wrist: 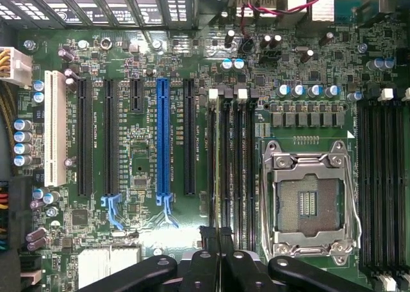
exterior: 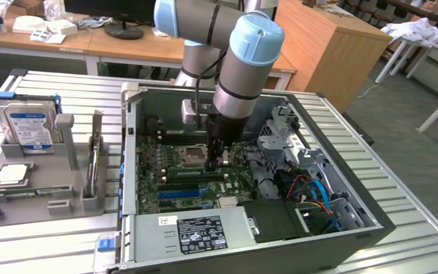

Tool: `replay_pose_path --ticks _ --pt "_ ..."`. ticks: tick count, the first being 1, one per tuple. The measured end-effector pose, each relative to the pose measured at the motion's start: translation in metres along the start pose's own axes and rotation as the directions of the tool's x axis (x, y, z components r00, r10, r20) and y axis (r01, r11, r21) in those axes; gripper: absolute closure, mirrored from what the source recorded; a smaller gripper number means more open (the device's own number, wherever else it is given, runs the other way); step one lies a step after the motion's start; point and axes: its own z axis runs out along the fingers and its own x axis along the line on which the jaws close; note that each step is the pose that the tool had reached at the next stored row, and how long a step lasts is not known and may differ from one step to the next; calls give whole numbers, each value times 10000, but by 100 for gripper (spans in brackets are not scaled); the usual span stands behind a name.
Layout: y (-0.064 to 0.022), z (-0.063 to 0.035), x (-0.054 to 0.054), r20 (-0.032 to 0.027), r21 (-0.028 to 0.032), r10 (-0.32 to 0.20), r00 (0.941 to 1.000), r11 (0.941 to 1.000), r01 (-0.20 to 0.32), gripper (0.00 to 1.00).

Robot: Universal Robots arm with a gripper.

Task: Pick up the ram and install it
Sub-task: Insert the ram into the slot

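Gripper point(wrist: 218, 231) is down inside the open computer case point(exterior: 371, 225), fingers nearly together and clamped on the ram point(wrist: 218, 164). In the wrist view the ram shows edge-on as a thin pale strip running out from between the fingertips. It lies along the outermost of four black memory slots point(wrist: 238, 164) and parallel to them; seated or just above the slot, cannot tell. White latch tabs sit at the slots' far ends. Just beside this bank is the open processor socket point(wrist: 311, 199), metal frame around it, bare contacts in the middle. On the slots' other side are a black expansion slot, then a blue expansion slot point(wrist: 163, 138), then more black slots, then a white slot point(wrist: 55, 129) near the edge of the green motherboard point(wrist: 256, 68). A second bank of memory slots point(wrist: 378, 177) lies beyond the socket. In the exterior view the gripper point(exterior: 217, 162) hangs straight down from the grey-and-blue arm point(exterior: 242, 68), tip right next to the socket. Power supply point(exterior: 196, 231) with a black label fills the case's near corner, orange and blue cables toward the exterior view's right. Case lies on a slatted metal table point(exterior: 67, 242). Well apart, on the exterior view's left, a grey fixture point(exterior: 48, 202) holds an upright hard drive point(exterior: 27, 128) with a blue label and a flat square processor chip point(exterior: 12, 174). Wooden desk point(exterior: 128, 48) behind.
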Motion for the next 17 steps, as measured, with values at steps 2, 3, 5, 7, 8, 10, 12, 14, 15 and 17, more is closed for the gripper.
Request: replay_pose_path --ticks 2,3,5,7,8,10,12,14,15,17 --pt "0 3 0 -1 -1 0 10000 10000 0 88" --pt "0 3 0 -1 0 0 10000 10000 0 88" --pt "0 4 0 0 0 0 10000 10000 0 88" --pt "-1 11 0 5 1 0 10000 10000 0 88" --pt "0 12 0 2 1 0 10000 10000 0 88" --pt "0 12 0 1 0 0 10000 10000 0 88" --pt "0 12 0 0 0 1 10000 10000 -1 88" --pt "0 12 1 1 0 1 10000 10000 -1 88" --pt "0 13 1 1 0 0 10000 10000 0 88" --pt "-1 25 1 2 0 0 10000 10000 0 88"
